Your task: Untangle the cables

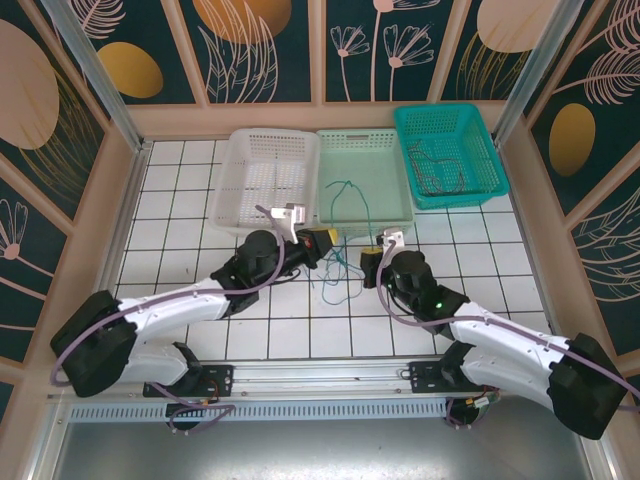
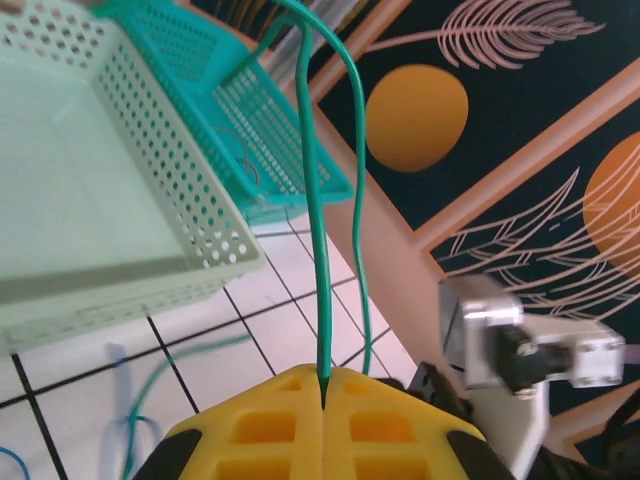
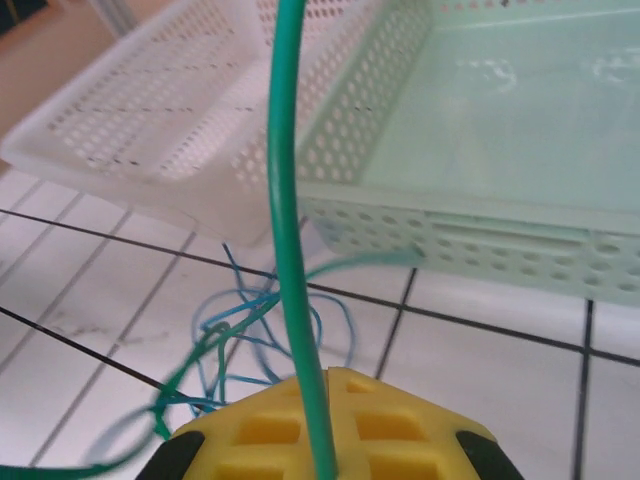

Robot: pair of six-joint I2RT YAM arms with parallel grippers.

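your left fingers point(image 1: 322, 243) and right fingers point(image 1: 371, 259) sit close together over the middle of the desk point(image 1: 180, 250), on the near side of the pale green basket point(image 1: 366, 224). both are pinched shut on the same green cable point(image 1: 346, 187), which rises straight out of each closed yellow seam in the wrist views.

from the fingers the green cable runs away to the far side, so its long axis is near to far. it loops up over the basket wall and into the basket. a loose green end trails down onto the tiles, where it crosses a blue cable point(image 3: 235, 335) lying in a small knot of loops. that knot lies between your two arms, just near of the fingers, about as close to one as the other.

i judge the coming move turns on lifting green clear of blue, away from the knot.

the desk is white tile. a white basket point(image 1: 260, 170) stands far left, and a teal basket point(image 1: 445, 110) holding dark wires stands far right.
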